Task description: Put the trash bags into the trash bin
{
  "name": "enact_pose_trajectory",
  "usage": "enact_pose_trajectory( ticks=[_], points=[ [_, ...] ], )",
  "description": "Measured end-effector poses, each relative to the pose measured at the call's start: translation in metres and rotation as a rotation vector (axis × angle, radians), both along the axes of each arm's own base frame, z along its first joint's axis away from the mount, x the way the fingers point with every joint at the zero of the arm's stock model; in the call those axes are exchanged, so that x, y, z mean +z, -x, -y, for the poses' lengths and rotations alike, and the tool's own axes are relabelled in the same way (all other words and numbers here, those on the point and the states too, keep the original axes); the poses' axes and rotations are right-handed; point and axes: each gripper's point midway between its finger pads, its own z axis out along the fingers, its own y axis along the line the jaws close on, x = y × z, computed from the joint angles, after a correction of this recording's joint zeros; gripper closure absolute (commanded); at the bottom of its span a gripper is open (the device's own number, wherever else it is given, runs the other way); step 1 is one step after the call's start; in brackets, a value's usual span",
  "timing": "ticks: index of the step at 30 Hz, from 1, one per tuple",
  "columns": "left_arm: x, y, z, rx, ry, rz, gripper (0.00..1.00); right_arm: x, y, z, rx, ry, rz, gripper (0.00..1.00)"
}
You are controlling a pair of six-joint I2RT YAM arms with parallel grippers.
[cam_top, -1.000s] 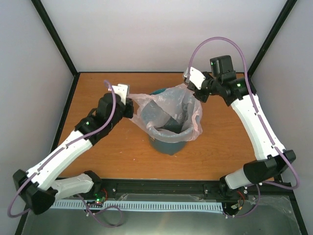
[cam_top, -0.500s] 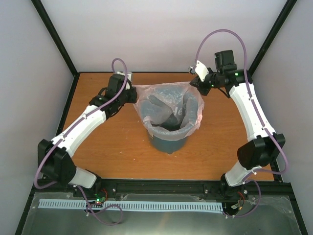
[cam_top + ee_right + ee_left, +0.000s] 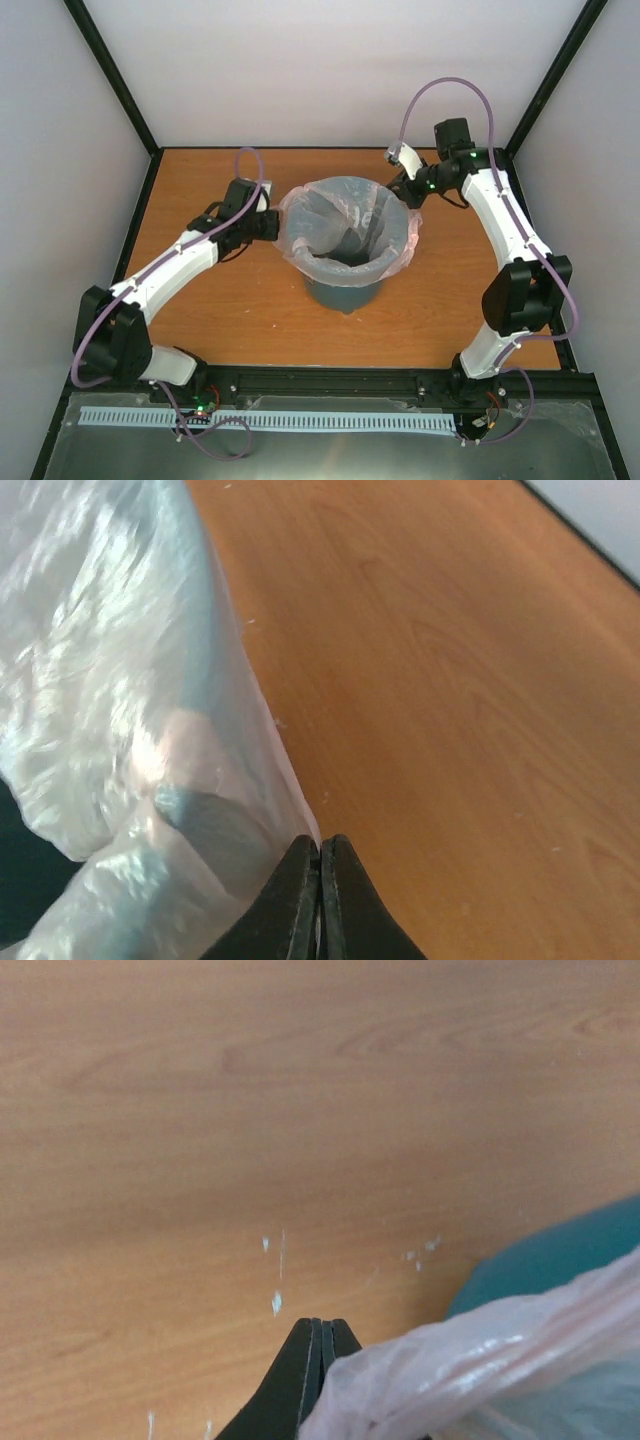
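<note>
Left arm (image 3: pixel 170 272) stretched forward and inward, left gripper (image 3: pixel 274 224) held at a slant, its fingers (image 3: pixel 305 1380) pressed flush together, right arm (image 3: pixel 508 215) reached far forward, wrist turned inward, right gripper (image 3: pixel 407 194) likewise closed, fingers (image 3: pixel 295 900) touching.

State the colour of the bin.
The trash bin is teal, seen best in the top external view.

Wooden table (image 3: pixel 260 320) carries teal bin (image 3: pixel 340 297) (white specks (image 3: pixel 276 1303) on wood).

There is one bin (image 3: pixel 342 292), one bag (image 3: pixel 300 215) and one worktop (image 3: pixel 250 310). Two arms are present, a left arm (image 3: pixel 170 275) and a right arm (image 3: pixel 515 225). Each carries one gripper, making two: left gripper (image 3: pixel 276 226) and right gripper (image 3: pixel 404 190).
</note>
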Motion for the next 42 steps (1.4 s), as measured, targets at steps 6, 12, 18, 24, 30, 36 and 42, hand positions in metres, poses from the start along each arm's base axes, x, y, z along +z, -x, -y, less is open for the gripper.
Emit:
enact_pose_trajectory(
  ticks=[6,12,18,24,30,36,42],
  points=[
    [-0.011,0.030,-0.002,-0.032,0.053,-0.030,0.99,-0.027,0.008,-0.003,0.006,-0.037,-0.104,0.91],
    [-0.006,0.047,0.002,-0.069,0.126,-0.005,0.99,-0.025,0.006,0.015,-0.079,-0.051,-0.155,0.54],
    [0.015,0.048,0.005,-0.078,0.183,0.052,0.99,0.041,0.025,0.077,-0.303,-0.112,-0.024,0.34],
    [0.025,0.051,0.008,-0.100,0.213,0.077,0.99,0.069,0.096,0.088,-0.361,-0.201,0.042,0.15],
    [0.030,0.056,0.011,-0.124,0.239,0.091,0.99,0.032,0.132,0.077,-0.348,-0.249,-0.076,0.20],
    [0.027,0.060,0.015,-0.142,0.258,0.080,0.99,0.000,0.145,0.069,-0.313,-0.281,-0.178,0.30],
    [0.029,0.060,0.017,-0.155,0.270,0.082,0.99,0.007,0.150,0.058,-0.221,-0.339,-0.159,0.47]
  ],
)
